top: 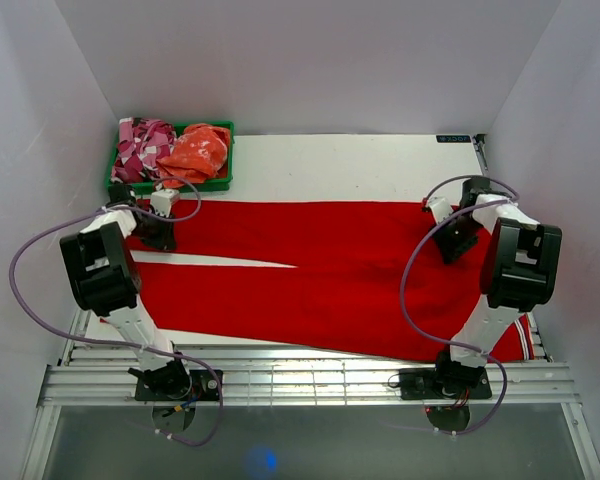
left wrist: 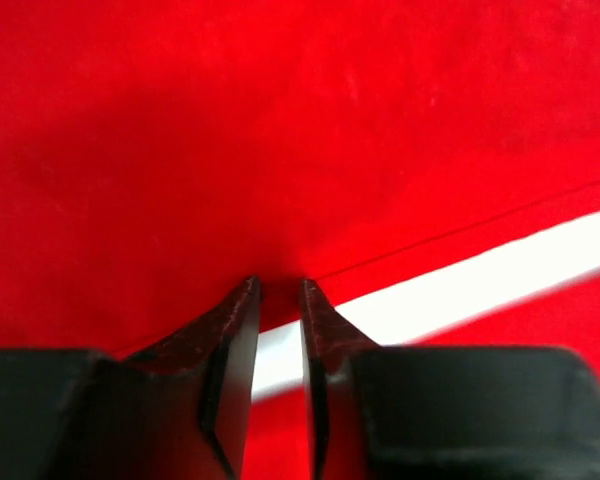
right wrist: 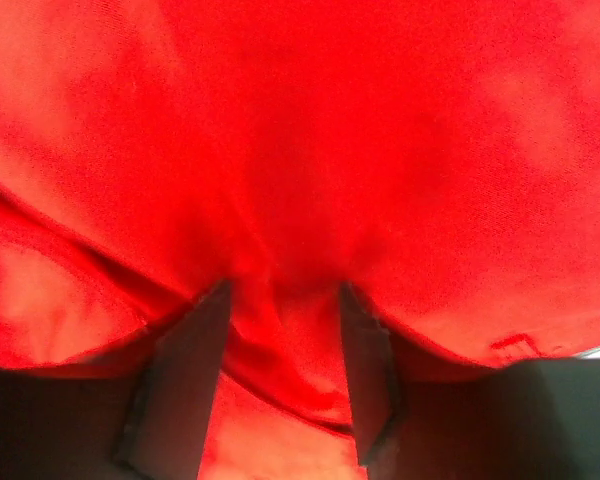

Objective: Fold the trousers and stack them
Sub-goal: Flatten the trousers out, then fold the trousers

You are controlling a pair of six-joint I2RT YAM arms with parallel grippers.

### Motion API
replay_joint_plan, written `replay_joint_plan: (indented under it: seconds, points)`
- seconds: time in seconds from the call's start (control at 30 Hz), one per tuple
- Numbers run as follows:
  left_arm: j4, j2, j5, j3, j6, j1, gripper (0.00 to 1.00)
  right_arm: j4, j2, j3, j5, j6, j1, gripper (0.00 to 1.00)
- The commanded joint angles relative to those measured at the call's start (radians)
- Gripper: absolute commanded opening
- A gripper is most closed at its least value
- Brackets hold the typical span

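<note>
The red trousers (top: 310, 270) lie flat across the table, legs pointing left and waist at the right. My left gripper (top: 160, 238) is low over the far leg's left end. In the left wrist view its fingers (left wrist: 280, 285) stand a narrow gap apart, tips at the edge of the red cloth (left wrist: 280, 130), with white table (left wrist: 480, 280) showing between them. My right gripper (top: 448, 248) is down on the far side of the waist. The right wrist view shows a bunched fold of red cloth (right wrist: 330, 120) between the right gripper's (right wrist: 285, 290) fingers.
A green basket (top: 230, 150) at the back left holds a pink-and-white patterned garment (top: 140, 145) and an orange one (top: 198, 152). Bare white table (top: 350, 165) runs behind the trousers. Grey walls close in both sides. A metal rail crosses the near edge.
</note>
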Motion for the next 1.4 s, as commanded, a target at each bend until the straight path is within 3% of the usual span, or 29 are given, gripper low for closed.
replay_joint_plan:
  seconds: [0.0, 0.07, 0.1, 0.13, 0.17, 0.2, 0.23, 0.27, 0.3, 0.4, 0.6, 0.7, 0.77, 0.87, 0.93, 1.03, 1.07, 1.1, 1.17, 1.23, 1.37]
  points:
    - [-0.187, -0.055, 0.038, -0.001, 0.101, 0.065, 0.35, -0.179, -0.009, 0.143, -0.038, -0.067, -0.02, 0.57]
    - [-0.258, -0.086, 0.152, 0.07, 0.158, 0.094, 0.46, -0.219, 0.012, 0.306, -0.07, -0.137, -0.043, 0.73]
    - [-0.269, -0.103, 0.185, 0.09, 0.169, 0.117, 0.56, -0.254, 0.053, 0.376, -0.09, -0.171, -0.051, 0.89]
    - [-0.278, -0.138, 0.219, 0.107, 0.184, 0.126, 0.61, -0.286, 0.081, 0.445, -0.11, -0.2, -0.057, 0.97]
    - [-0.269, -0.157, 0.269, 0.13, 0.191, 0.137, 0.67, -0.311, 0.11, 0.512, -0.133, -0.219, -0.065, 0.98]
    - [-0.255, -0.175, 0.291, 0.134, 0.191, 0.154, 0.73, -0.395, 0.183, 0.654, -0.145, -0.279, -0.065, 0.92]
    - [-0.235, -0.212, 0.316, 0.135, 0.188, 0.159, 0.89, -0.426, 0.223, 0.718, -0.148, -0.298, -0.066, 0.9]
    - [-0.167, -0.229, 0.331, 0.124, 0.172, 0.166, 0.97, -0.455, 0.259, 0.775, -0.147, -0.318, -0.065, 0.9]
    - [-0.121, -0.241, 0.331, 0.115, 0.105, 0.169, 0.98, -0.527, 0.332, 0.871, -0.147, -0.384, -0.066, 0.91]
    - [-0.007, -0.25, 0.357, 0.116, 0.011, 0.17, 0.98, -0.55, 0.425, 0.929, -0.104, -0.465, -0.066, 0.96]
    - [-0.026, -0.126, 0.616, 0.254, -0.059, 0.228, 0.98, -0.423, 0.449, 0.8, -0.061, -0.614, -0.066, 0.98]
    - [-0.069, -0.059, 0.647, 0.312, 0.035, 0.232, 0.98, -0.354, 0.474, 0.745, -0.038, -0.634, -0.066, 1.0]
    - [-0.149, -0.011, 0.603, 0.404, 0.152, 0.232, 0.94, -0.363, 0.507, 0.745, -0.023, -0.656, -0.066, 0.93]
    - [-0.374, 0.154, 0.516, 0.657, 0.319, 0.231, 0.86, -0.374, 0.526, 0.717, -0.009, -0.702, -0.066, 0.66]
    - [-0.535, 0.315, 0.48, 0.88, 0.374, 0.231, 0.87, -0.366, 0.523, 0.687, 0.008, -0.722, -0.063, 0.54]
    - [-0.617, 0.452, 0.419, 1.007, 0.427, 0.231, 0.8, -0.326, 0.495, 0.607, 0.023, -0.745, -0.051, 0.35]
    - [-0.591, 0.458, 0.403, 0.988, 0.422, 0.231, 0.79, -0.314, 0.476, 0.587, 0.022, -0.749, -0.046, 0.3]
    - [-0.558, 0.461, 0.373, 0.954, 0.393, 0.228, 0.78, -0.288, 0.466, 0.553, 0.022, -0.752, -0.042, 0.17]
    - [-0.421, 0.432, 0.348, 0.818, 0.367, 0.223, 0.77, -0.27, 0.437, 0.524, 0.017, -0.756, -0.031, 0.08]
    - [-0.297, 0.405, 0.298, 0.722, 0.332, 0.205, 0.75, -0.262, 0.423, 0.504, 0.007, -0.762, -0.026, 0.08]
    - [-0.246, 0.374, 0.227, 0.564, 0.338, 0.179, 0.65, -0.251, 0.384, 0.485, -0.003, -0.776, -0.017, 0.08]
